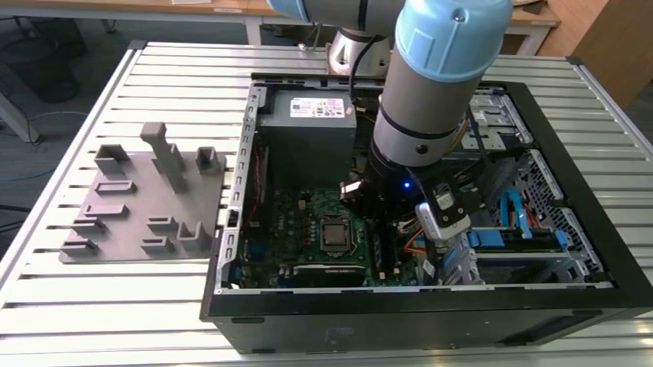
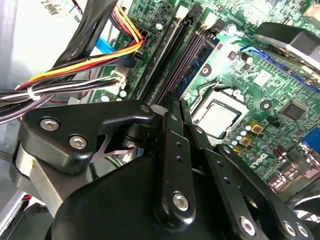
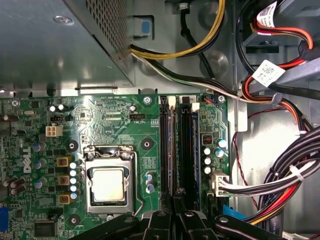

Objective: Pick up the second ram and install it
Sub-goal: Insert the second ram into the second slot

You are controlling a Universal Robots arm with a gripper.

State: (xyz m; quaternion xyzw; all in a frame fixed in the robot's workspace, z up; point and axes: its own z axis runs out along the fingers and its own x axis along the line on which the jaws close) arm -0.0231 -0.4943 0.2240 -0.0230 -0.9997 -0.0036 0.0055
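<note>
My gripper (image 2: 175,102) is down inside the open computer case (image 1: 571,294), over the memory slots (image 3: 179,145) beside the processor socket (image 3: 108,184). Its black fingers (image 3: 181,200) are pressed close together. In the second wrist view a thin dark stick, the second ram (image 2: 187,62), runs edge-on from between the fingertips along one slot. Another stick with a blue board (image 2: 201,56) stands in the slot beside it, nearer the processor. The slot's depth under the fingers is hidden, so I cannot tell how far the ram is seated.
A grey holder tray (image 1: 112,229) with upright blocks lies on the slatted table at the exterior view's left. Bundled black, red, yellow and orange cables (image 2: 75,65) crowd the slots on the side away from the processor. The power supply (image 1: 306,126) sits at the case's far end.
</note>
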